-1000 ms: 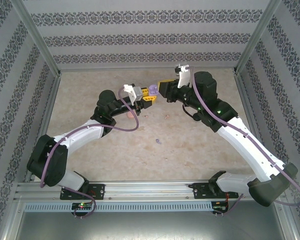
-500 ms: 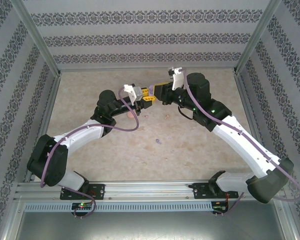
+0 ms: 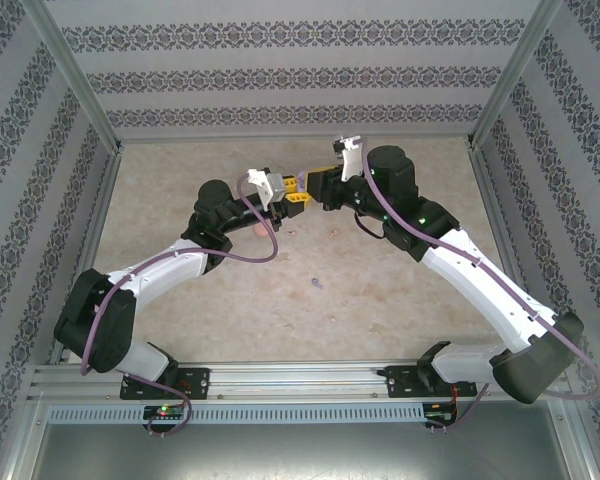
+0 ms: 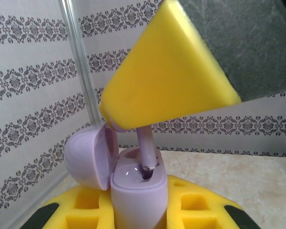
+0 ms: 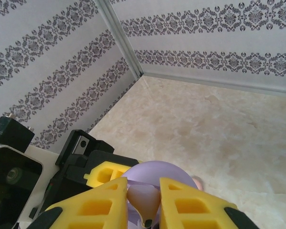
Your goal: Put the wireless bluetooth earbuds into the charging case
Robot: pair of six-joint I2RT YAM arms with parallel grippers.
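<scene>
The table (image 3: 400, 300) is walled at the back and on both sides by patterned panels, with a metal post (image 3: 75, 75) in each far corner and a rail (image 3: 300, 378) along the bottom edge of the top view. Both arms reach to the upper middle of that frame, close to the back wall. The centre and the right of the table lie open.

There are two grippers, one charging case and two purple earbuds in sight. The left gripper (image 3: 293, 190) is pressed together on the charging case (image 4: 136, 191), which stands upright between its yellow fingers with the lid (image 4: 88, 155) swung open to the left. The right gripper (image 5: 143, 191) pinches one purple earbud (image 4: 145, 148) from above, stem down, its tip at the mouth of the case's right-hand well. The loose purple earbud (image 3: 317, 283) lies on the table at the centre of the top view, well apart from both grippers. One pale pink bit (image 5: 196, 182) lies on the table below the left gripper, too small to tell.

A second ago the right gripper was already close to the case; now it has come down a little, and the loose earbud has not moved
</scene>
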